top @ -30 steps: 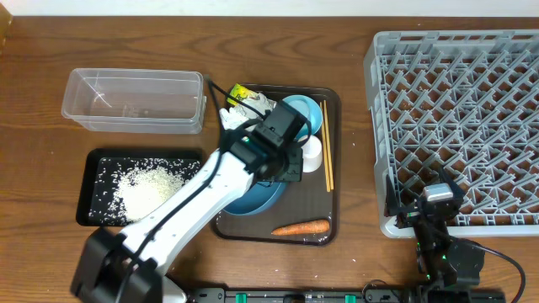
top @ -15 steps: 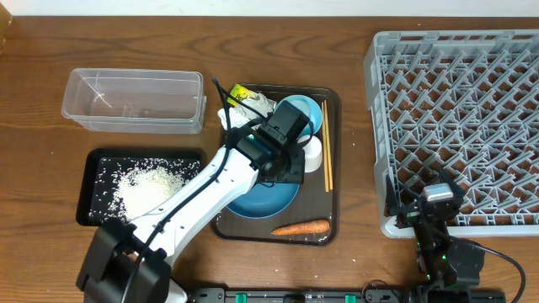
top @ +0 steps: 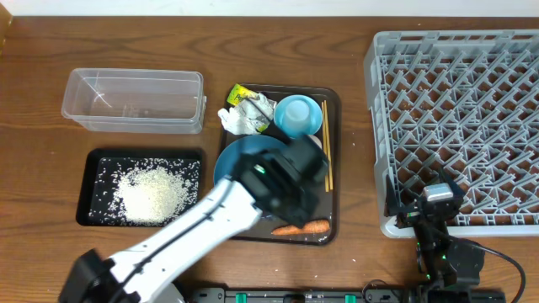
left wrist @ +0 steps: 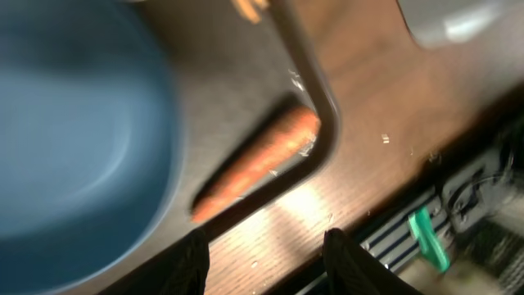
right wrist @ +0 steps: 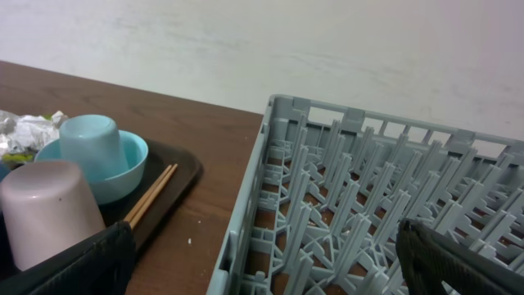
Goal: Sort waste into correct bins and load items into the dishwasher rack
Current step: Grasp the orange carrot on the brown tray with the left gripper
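My left gripper [left wrist: 268,262] is open and empty, hovering over the front edge of the brown tray, just short of the orange carrot [left wrist: 258,160] [top: 301,226]. The dark-blue dish [top: 234,160] [left wrist: 74,139] lies on the tray beside it. The light-blue cup [top: 296,110] stands in the light-blue bowl [top: 312,120] at the tray's back. Tissue [top: 240,119] and the yellow-green wrapper [top: 242,94] lie behind the dish. Chopsticks [top: 326,156] lie along the tray's right side. The white cup [right wrist: 49,213] stands upside down. My right gripper [right wrist: 270,270] is open by the grey rack [top: 459,126].
The clear tub [top: 135,101] stands at the back left. The black tray [top: 93,164] in front of it holds rice [top: 152,187]. The brown serving tray [top: 333,168] sits mid-table. My left arm [top: 210,227] crosses the tray's front-left corner.
My left arm has swung from the tray's back toward its front, and its gripper now sits over the carrot end. The cup and bowl are uncovered. The right arm has not moved.
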Available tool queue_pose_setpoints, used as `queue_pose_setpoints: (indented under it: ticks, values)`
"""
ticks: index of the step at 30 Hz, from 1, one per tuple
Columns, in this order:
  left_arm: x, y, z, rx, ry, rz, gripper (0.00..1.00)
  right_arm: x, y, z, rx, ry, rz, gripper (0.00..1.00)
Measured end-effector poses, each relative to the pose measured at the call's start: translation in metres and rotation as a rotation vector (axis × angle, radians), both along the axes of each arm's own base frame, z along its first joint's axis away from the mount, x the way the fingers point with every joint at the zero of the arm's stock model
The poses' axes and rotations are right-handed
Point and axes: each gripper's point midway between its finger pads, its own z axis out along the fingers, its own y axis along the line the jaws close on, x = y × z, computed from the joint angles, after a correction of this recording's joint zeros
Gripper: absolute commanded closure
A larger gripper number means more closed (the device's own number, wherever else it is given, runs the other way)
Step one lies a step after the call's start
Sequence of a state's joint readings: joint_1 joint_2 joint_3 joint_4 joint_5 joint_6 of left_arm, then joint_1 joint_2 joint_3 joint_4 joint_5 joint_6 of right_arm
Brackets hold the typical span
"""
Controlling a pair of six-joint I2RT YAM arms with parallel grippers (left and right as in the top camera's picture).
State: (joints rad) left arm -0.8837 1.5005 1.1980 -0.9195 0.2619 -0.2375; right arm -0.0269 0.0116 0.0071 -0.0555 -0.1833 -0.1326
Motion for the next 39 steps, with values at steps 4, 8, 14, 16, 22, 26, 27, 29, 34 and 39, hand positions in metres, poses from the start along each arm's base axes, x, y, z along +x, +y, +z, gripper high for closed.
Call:
queue_pose_setpoints:
  ticks: [4,8,14,16,22,26,27,29,34,39]
  values:
    - [-0.021,-0.014,-0.027,0.105,-0.047,-0.148,0.52,0.0,0.0,0.0,0.0,0.0,0.0,0.01]
    - [-0.017,-0.014,-0.045,0.196,-0.117,-0.192,0.52,0.0,0.0,0.0,0.0,0.0,0.0,0.01]
    - [-0.006,-0.014,-0.068,0.262,-0.13,-0.193,0.52,0.0,0.0,0.0,0.0,0.0,0.0,0.01]
    - [-0.007,-0.015,-0.079,0.279,-0.11,-0.204,0.52,0.0,0.0,0.0,0.0,0.0,0.0,0.01]
    - [-0.011,-0.012,-0.103,0.334,-0.062,-0.215,0.51,0.0,0.0,0.0,0.0,0.0,0.0,0.01]
    - [-0.011,-0.012,-0.107,0.331,-0.061,-0.225,0.49,0.0,0.0,0.0,0.0,0.0,0.0,0.01]
    - [-0.011,-0.013,-0.108,0.326,-0.064,-0.226,0.49,0.0,0.0,0.0,0.0,0.0,0.0,0.01]
    - [-0.012,-0.013,-0.112,0.318,-0.064,-0.237,0.49,0.0,0.0,0.0,0.0,0.0,0.0,0.01]
    - [-0.019,-0.005,-0.126,0.322,-0.049,-0.252,0.49,0.0,0.0,0.0,0.0,0.0,0.0,0.01]
    - [-0.019,-0.008,-0.129,0.303,-0.052,-0.258,0.53,0.0,0.0,0.0,0.0,0.0,0.0,0.01]
